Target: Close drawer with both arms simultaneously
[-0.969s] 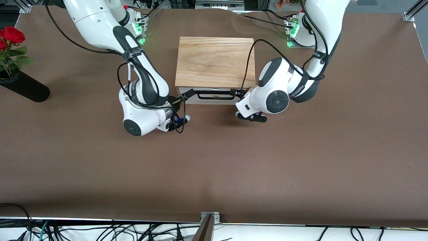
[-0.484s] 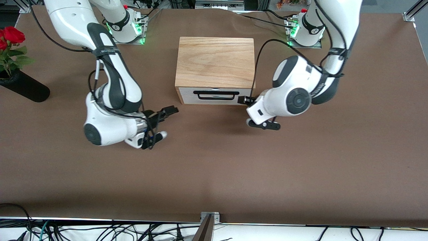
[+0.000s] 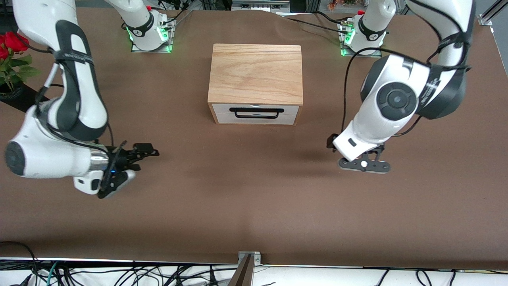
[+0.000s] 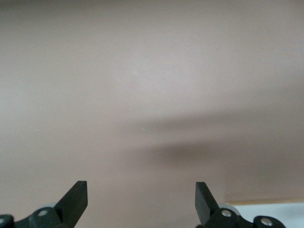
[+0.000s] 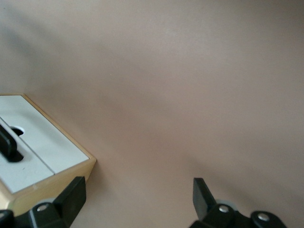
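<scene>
One drawer sits shut; two pincers, left and right, gape empty over the table.

So both arms have backed right off the drawer. A second ago the right gripper and the left gripper were up against the white front, one at each end of the black handle. Now they're well apart from it, each swung out over bare table toward its own arm's end. Fingers on both are spread wide in the wrist views. The drawer sat flush in the oak box the whole time, so that hasn't budged.
</scene>
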`<state>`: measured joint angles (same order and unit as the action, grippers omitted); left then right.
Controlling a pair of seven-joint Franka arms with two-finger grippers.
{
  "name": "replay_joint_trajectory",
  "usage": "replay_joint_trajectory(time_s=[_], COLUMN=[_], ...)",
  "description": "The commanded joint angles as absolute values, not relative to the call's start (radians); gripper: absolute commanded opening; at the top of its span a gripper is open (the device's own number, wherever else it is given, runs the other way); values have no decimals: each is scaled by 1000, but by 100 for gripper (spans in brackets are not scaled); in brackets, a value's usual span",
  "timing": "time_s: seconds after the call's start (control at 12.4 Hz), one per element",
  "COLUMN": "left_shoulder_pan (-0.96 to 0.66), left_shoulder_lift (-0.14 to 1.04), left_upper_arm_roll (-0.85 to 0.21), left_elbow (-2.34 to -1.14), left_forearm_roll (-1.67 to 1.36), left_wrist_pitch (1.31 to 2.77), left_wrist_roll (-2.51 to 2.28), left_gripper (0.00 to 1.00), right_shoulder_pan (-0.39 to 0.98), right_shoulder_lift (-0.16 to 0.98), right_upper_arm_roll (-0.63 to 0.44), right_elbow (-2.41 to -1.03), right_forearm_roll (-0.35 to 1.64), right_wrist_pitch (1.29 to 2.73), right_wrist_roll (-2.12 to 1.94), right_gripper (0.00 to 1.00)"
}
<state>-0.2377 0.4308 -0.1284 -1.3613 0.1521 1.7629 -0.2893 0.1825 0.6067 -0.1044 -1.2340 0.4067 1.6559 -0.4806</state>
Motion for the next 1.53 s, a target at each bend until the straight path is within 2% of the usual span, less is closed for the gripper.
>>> replay_joint_trajectory(time_s=[0.0, 0.16, 0.32, 0.57, 0.65, 0.89, 1.13, 1.29, 1.45], left_shoulder_pan=[-180, -166, -155, -129, -129, -129, -123, -66, -46], left_shoulder_lift=[316, 241, 143, -38, -61, -58, -35, 15, 15], left_upper_arm_roll=[-141, -138, -129, -72, -33, 81, 80, 36, 26], left_elbow=[-1373, -1382, -1448, -1650, -1678, -1687, -1642, -1573, -1574], left_forearm_roll=[169, 89, 81, 26, 15, -30, -26, -26, -26], left_wrist_pitch=[1641, 1519, 1502, 1520, 1535, 1539, 1536, 1517, 1517], left_wrist_roll=[-243, -224, -175, -121, -112, 56, 51, 51, 51], left_gripper=[100, 100, 100, 100, 100, 100, 100, 100, 100], right_shoulder_pan=[224, 224, 183, 132, 130, 130, 130, 130, 130], right_shoulder_lift=[409, 248, 120, 25, 17, 8, 6, 2, -3], right_upper_arm_roll=[-77, -37, -35, -37, -35, -35, -37, -37, -37], right_elbow=[-1303, -1394, -1486, -1567, -1569, -1572, -1572, -1572, -1572], right_forearm_roll=[171, 28, -26, -17, -26, -28, -29, -29, -31], right_wrist_pitch=[1611, 1586, 1612, 1618, 1614, 1603, 1603, 1603, 1601], right_wrist_roll=[-263, -193, -201, -279, -276, -268, -268, -268, -268], right_gripper=[100, 100, 100, 100, 100, 100, 100, 100, 100])
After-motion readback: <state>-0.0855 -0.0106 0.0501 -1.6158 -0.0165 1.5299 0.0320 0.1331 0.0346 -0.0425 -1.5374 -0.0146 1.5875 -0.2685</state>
